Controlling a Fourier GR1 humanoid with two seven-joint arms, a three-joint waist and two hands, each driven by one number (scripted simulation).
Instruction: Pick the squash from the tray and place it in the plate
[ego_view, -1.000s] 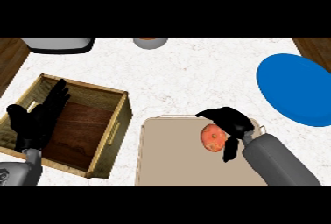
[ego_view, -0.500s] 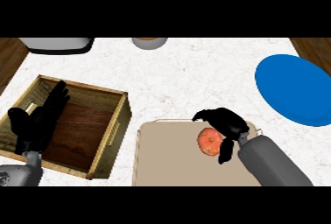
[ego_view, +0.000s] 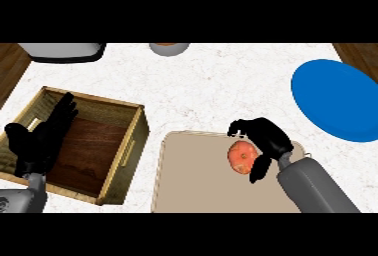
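Black fingers (ego_view: 247, 126) of the right hand (ego_view: 267, 141) curl over the top of the orange squash (ego_view: 240, 156), and the thumb comes down its right side, so the hand is closed around it. The squash is over the upper right part of the beige tray (ego_view: 188, 185); whether it touches the tray's surface cannot be told. Up and to the right of the tray, well apart, a blue plate (ego_view: 336, 102) lies on the white marbled counter (ego_view: 207, 85). Just left of the tray stands an open wooden crate (ego_view: 127, 150). At the crate's side farthest from the tray, the left hand (ego_view: 38, 142) rests with fingers straight and raised, holding nothing.
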